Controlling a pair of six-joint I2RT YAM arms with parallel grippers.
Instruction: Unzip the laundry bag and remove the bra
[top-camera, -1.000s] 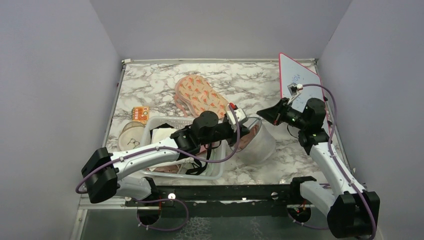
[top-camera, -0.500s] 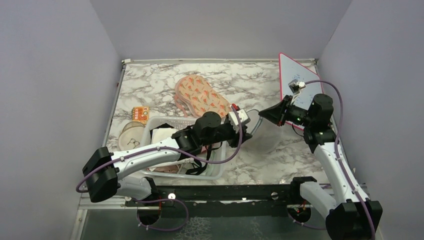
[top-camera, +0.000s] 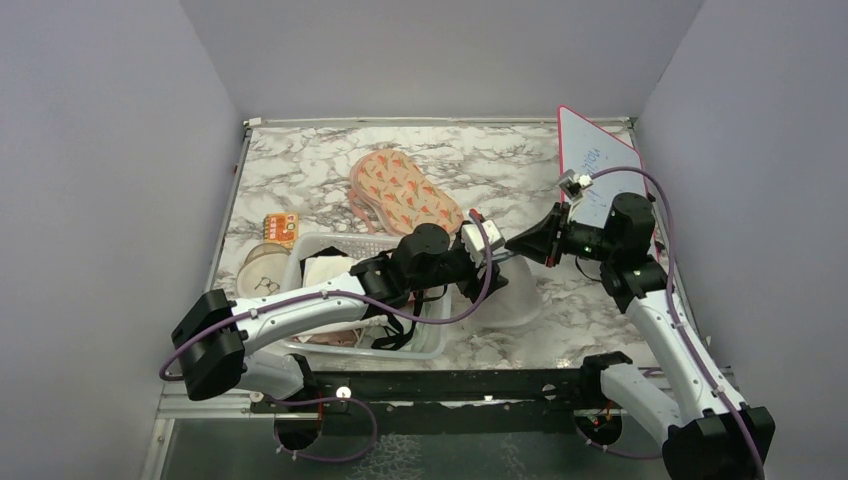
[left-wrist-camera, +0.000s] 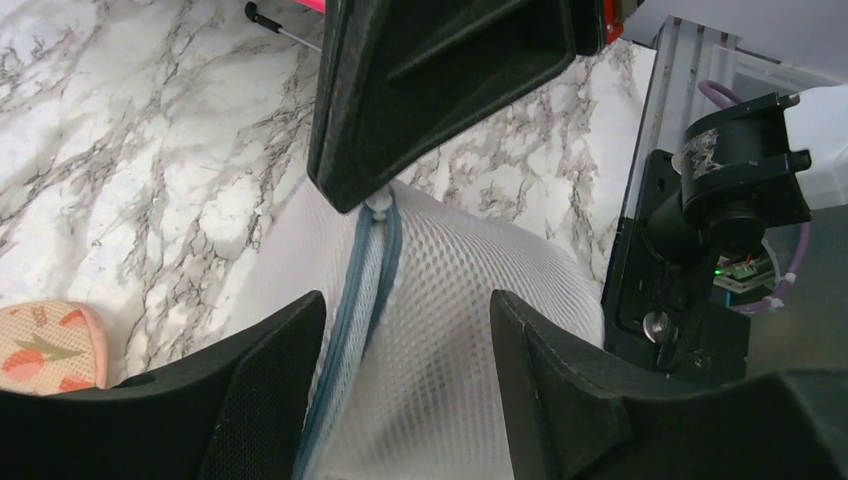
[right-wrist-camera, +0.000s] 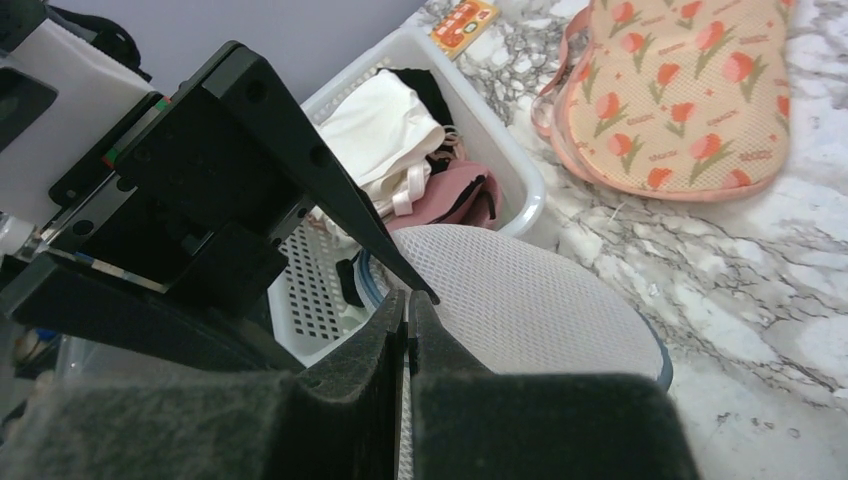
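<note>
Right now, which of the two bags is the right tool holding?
The plain white laundry bag with grey-blue piping, pinched at its seam by the right tool. The peach tulip-print bag lies flat farther back, nothing touching it.

White-shelled left arm (top-camera: 300, 308) at lower left and matching right arm (top-camera: 668, 335) at lower right; black joint housings; purple cables (top-camera: 487, 272) running alongside; matte black wedge fingers (left-wrist-camera: 440, 90).
</note>
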